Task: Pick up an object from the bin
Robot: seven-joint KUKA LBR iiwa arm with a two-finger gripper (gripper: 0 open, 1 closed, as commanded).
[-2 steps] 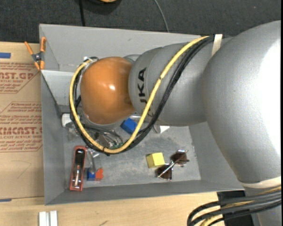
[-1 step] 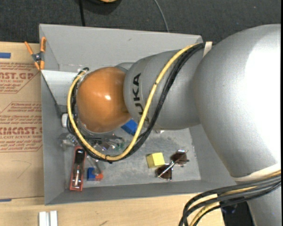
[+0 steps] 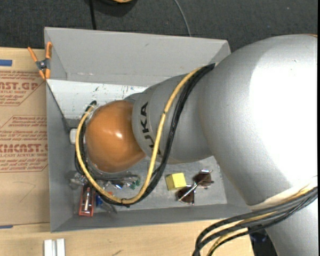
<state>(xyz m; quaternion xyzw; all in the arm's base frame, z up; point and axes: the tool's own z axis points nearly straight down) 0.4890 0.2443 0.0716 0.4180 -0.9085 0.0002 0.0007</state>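
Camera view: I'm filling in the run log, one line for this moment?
arm: orange wrist cover over left of bin | near it: red piece, small heap | right: yellow block, dark brown thing | grasp: cannot tell

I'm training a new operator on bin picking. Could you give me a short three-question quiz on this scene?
1. True or false: a yellow block lies on the floor of the grey bin.
2. What lies just to the right of the yellow block in the view? A) a blue ball B) a dark brown thing with shiny parts C) a green cup
3. Fill in: the small red thing lies near the bin's lower ___ corner in the view.
Key: 1 true; 2 B; 3 left.
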